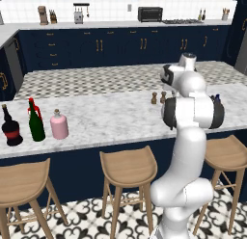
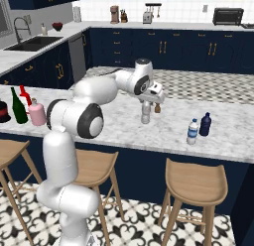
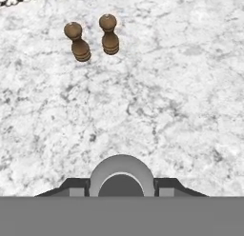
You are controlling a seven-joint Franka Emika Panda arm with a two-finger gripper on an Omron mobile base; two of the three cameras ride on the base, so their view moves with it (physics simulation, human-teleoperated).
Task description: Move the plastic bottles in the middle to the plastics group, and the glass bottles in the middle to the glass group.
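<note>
My gripper (image 2: 146, 105) is shut on the small slim pale grey bottle (image 2: 145, 113), holding it upright over the marble counter (image 2: 168, 126). In the hand view the bottle's round top (image 3: 121, 171) sits between the gripper (image 3: 121, 186) tips. At the counter's left end stand the dark green wine bottle (image 1: 35, 122) and the pink flask (image 1: 59, 125), next to the red bottle (image 1: 32, 104) and the squat black bottle (image 1: 10, 128). The blue-capped water bottle (image 2: 192, 131) stands to the right of the gripper.
Two small brown shakers (image 3: 93, 36) stand on the counter just beyond the held bottle. A dark blue bottle (image 2: 205, 124) is beside the water bottle. Wooden stools (image 1: 128, 168) line the counter's near side.
</note>
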